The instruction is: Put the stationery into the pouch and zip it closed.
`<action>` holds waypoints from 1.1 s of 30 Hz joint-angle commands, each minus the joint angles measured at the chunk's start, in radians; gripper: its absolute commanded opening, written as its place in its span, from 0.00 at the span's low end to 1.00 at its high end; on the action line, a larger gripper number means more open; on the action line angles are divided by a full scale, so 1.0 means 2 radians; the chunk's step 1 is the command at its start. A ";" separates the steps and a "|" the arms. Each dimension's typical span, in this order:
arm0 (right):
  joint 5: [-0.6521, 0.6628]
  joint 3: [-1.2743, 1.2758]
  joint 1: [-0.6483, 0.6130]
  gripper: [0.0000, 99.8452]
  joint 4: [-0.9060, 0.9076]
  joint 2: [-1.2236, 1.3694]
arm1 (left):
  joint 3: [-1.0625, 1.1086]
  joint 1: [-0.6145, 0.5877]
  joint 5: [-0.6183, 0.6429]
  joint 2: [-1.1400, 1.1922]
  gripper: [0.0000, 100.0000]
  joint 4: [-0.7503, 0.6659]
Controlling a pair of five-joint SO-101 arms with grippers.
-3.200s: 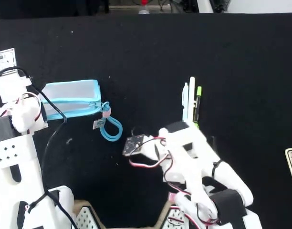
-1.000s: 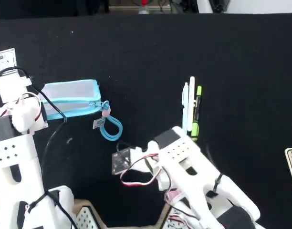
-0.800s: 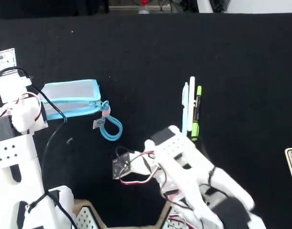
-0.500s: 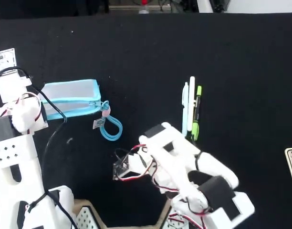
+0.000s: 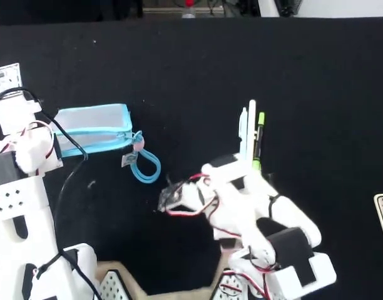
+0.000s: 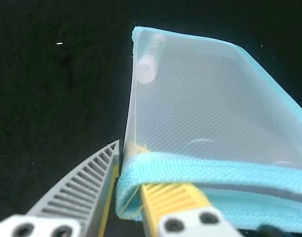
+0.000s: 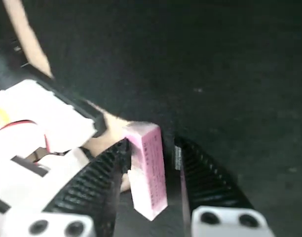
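Right gripper point(image 7: 151, 148) was part open around a tilted pink eraser point(image 7: 148, 173); left gripper point(image 6: 127, 160) pinched the pouch point(image 6: 200, 94) corner. A skewed hold could have let the eraser slip free before reaching the pouch, well apart across the table point(image 5: 198, 62).

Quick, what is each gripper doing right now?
Left gripper: closed on a corner of the pouch.
Right gripper: part open around a pink eraser.

left end effector point(image 6: 127, 165) clamped, right point(image 7: 151, 144) part open
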 commanded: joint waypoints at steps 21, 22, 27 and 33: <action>0.031 -0.115 0.037 0.16 0.127 -0.059 | -0.028 -0.005 0.005 -0.006 0.03 -0.008; 0.042 -0.096 0.030 0.16 0.124 -0.066 | -0.028 -0.006 0.005 -0.006 0.03 -0.009; 0.053 -0.032 0.015 0.16 0.065 -0.068 | -0.028 -0.006 0.005 -0.006 0.03 -0.008; 0.081 0.014 0.015 0.16 0.025 -0.068 | -0.028 -0.006 0.005 -0.006 0.03 -0.008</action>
